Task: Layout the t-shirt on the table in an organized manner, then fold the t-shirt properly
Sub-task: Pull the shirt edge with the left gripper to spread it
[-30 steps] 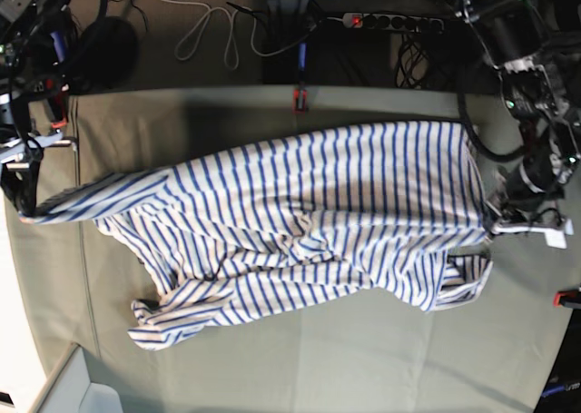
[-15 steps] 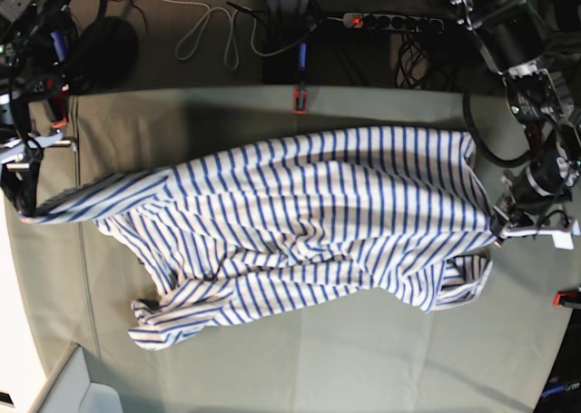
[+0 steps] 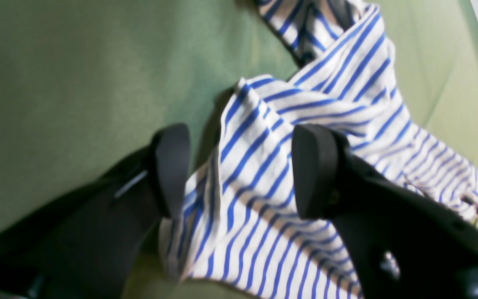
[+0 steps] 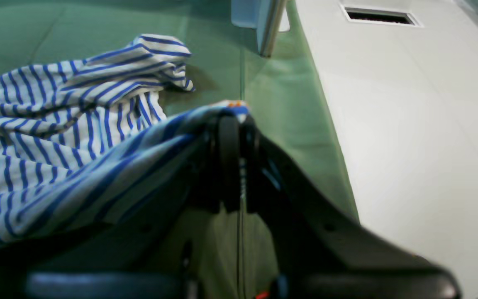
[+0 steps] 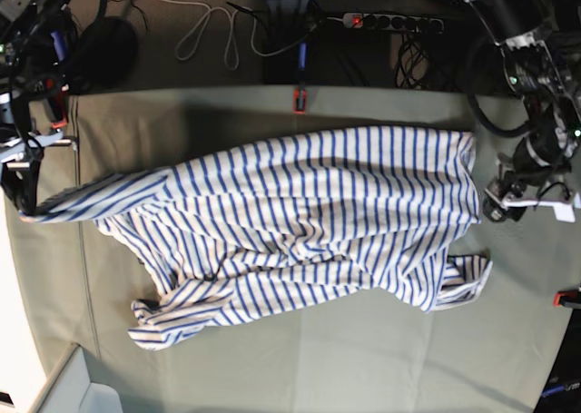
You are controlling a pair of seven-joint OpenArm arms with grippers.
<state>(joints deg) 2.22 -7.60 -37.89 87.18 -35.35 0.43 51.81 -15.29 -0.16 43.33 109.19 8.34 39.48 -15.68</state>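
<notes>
Fabric dominates: the white, blue-striped soft t-shirt lies rumpled across the pale grey-green cloth bench. Right claw pinches one shirt end; left claw gapes above the other, gripping nothing.

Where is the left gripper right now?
Base view, right side: the left gripper hangs open just off the t-shirt edge, above the table.

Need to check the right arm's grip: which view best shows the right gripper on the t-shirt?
Right wrist: right gripper shut on t-shirt edge. Base shows it small; left wrist shows only the open left gripper.
</notes>
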